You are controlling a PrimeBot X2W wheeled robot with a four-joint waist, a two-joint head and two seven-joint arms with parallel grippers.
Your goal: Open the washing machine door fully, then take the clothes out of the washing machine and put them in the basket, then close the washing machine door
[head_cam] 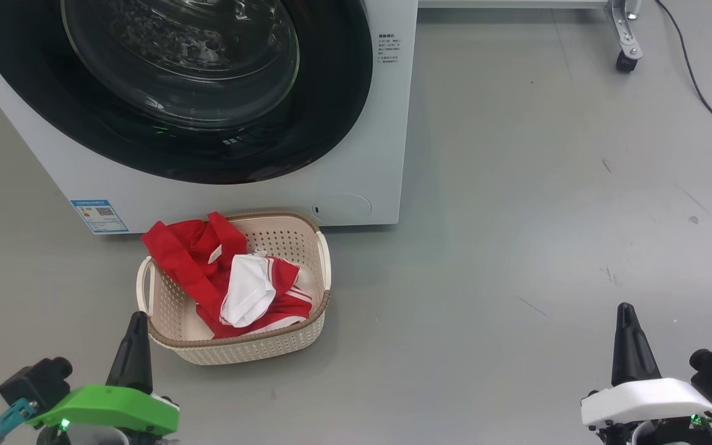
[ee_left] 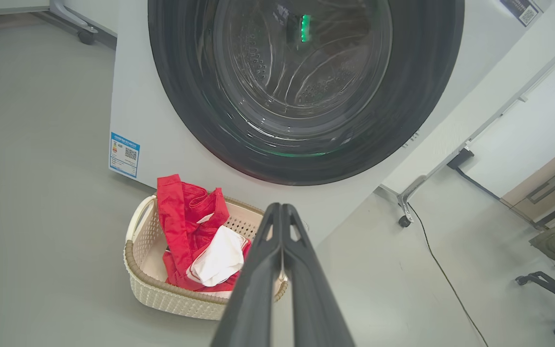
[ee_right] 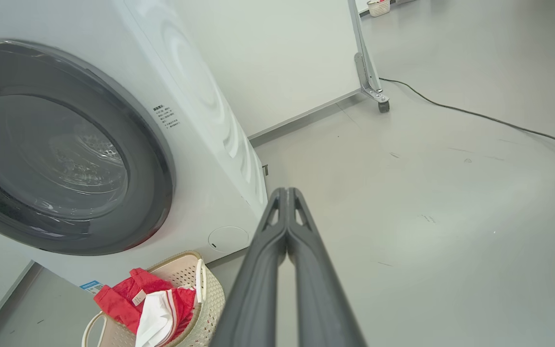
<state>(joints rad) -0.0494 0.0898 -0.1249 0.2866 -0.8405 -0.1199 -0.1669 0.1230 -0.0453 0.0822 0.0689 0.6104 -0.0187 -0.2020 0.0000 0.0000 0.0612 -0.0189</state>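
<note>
- The grey floor (head_cam: 547,216) stretches ahead of both sets of jaws, and we see only scuff marks on it in front of the right jaws.
- The washing machine (head_cam: 387,123) stands ahead of the left jaws, beyond the basket, and off to the left of the right jaws.
- The washing machine door (head_cam: 170,68) sits shut, flush against the machine's front, with the steel drum showing through its glass bowl.
- The basket (head_cam: 257,352) rests on the floor just ahead of the left jaws, between them and the machine, and well apart from the right jaws.
- The clothes (head_cam: 207,272) lie in the basket, red with a white piece on top. One red fold hangs over the rim on the side farthest from the jaws.
- The left jaws are clenched on nothing, their fingers (ee_left: 258,289) pressed together along their length.
- The right jaws are likewise clenched and empty, fingers (ee_right: 258,289) meeting at the tips.
- A small blue label (head_cam: 99,216) sits low on the machine's front, ahead of the left jaws.
</note>
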